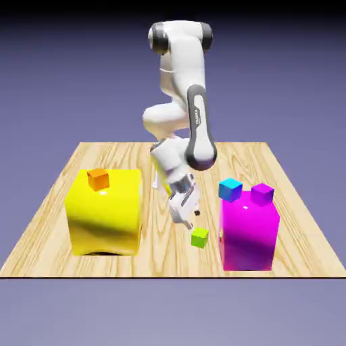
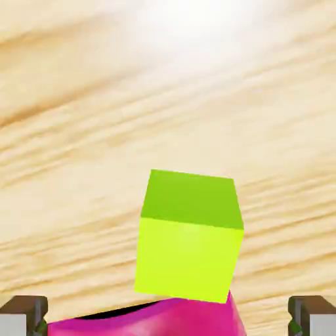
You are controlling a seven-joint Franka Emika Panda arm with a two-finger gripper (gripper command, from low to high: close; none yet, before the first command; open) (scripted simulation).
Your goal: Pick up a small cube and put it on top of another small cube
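Gripper (image 1: 188,217) jaws apart, nothing between. Green cube (image 2: 189,235) on wood table (image 1: 40,230) just below/ahead of fingertips (image 2: 26,315), apparently not touching. Orange cube (image 1: 98,178) well off to hand's side, atop yellow block (image 1: 105,216). Magenta block (image 2: 151,321) beside green cube.

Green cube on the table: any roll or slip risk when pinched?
The green cube has flat faces and sits flat on the table, so rolling is unlikely. It looks rigid. Being tiny, an off-centre pinch by the open gripper might nudge it.
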